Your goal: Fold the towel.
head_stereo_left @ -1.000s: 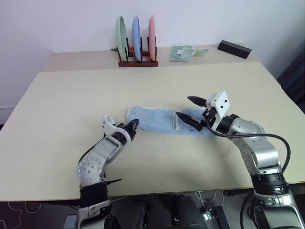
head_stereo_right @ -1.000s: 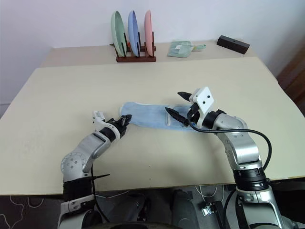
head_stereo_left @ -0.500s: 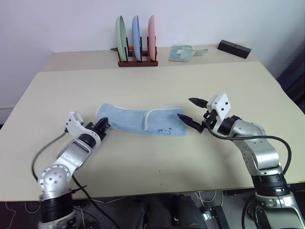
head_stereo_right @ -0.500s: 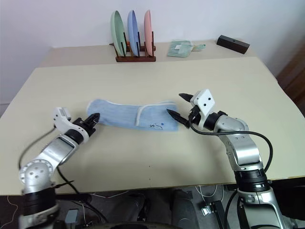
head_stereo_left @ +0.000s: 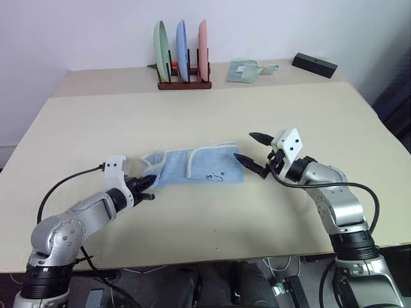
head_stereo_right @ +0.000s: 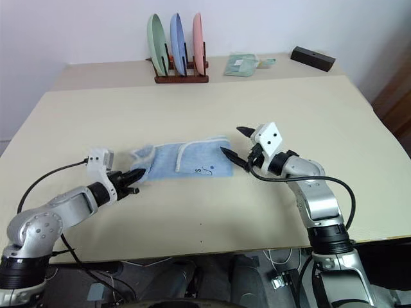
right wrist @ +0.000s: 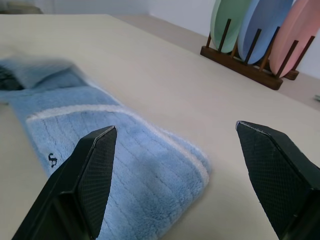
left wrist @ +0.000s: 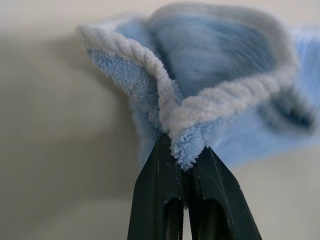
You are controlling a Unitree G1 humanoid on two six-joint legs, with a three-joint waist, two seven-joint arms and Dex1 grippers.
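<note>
The towel (left wrist: 215, 95) blurs away beyond the left tool (left wrist: 184, 159) pinching its corner.

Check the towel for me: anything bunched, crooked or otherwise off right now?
Yes. The towel is rumpled at its left end, where the left claw is shut on its trim, pinching it into a raised pucker. The right end lies flat, free of the open right claw.

Lighting — soft, even daylight is filling the head views; the table (head_stereo_left: 212, 109) is showing no glare. Shadows — faint ones are lying under both arms. Blur — the towel (left wrist: 215, 95) is smearing in the left wrist view, its far folds going out of focus. Right wrist view — the background is softening slightly.
</note>
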